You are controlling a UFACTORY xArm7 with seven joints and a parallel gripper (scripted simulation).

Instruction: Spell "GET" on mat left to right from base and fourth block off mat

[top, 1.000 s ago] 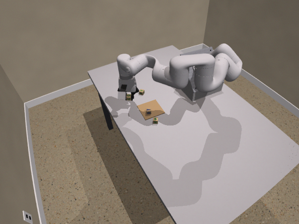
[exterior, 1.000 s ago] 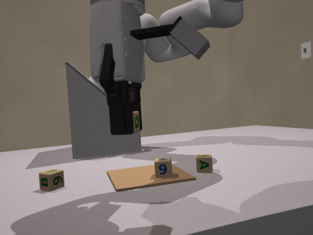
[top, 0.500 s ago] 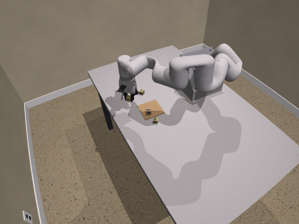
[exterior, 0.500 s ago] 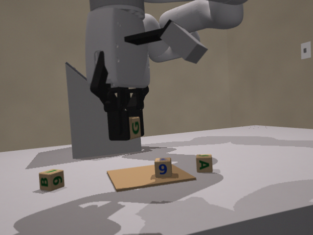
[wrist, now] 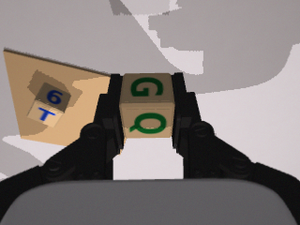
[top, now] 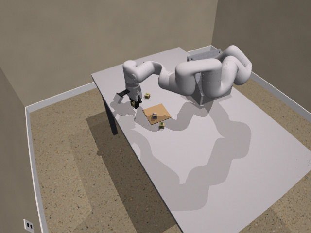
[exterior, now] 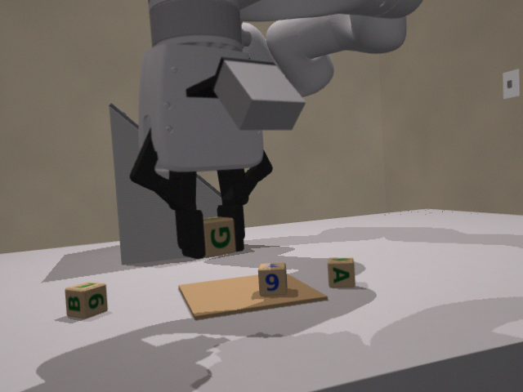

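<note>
Dim rm, overhead light; soft-toned, hard-edged arm shadows across tabletop.

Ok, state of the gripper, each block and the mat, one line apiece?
gripper: shut on G/Q block
G/Q block: held, raised
9/T block: on mat
A block: off mat
B/9 block: off mat
mat: flat

seen from the robot's base, the mat [top: 162, 110] [exterior: 223, 295] [wrist: 86, 103] lies on the table [top: 213, 140] [exterior: 422, 269] [wrist: 234, 117]. on it, toward its far left, sits the t block [top: 154, 115] [exterior: 272, 280] [wrist: 49, 104]. the a block [top: 161, 125] [exterior: 341, 273] is just left of the mat, the b block [top: 147, 95] [exterior: 86, 300] to its right. the g block [top: 133, 104] [exterior: 219, 237] [wrist: 147, 105] is above table height, in the gripper [top: 135, 103] [exterior: 217, 233] [wrist: 147, 90].
</note>
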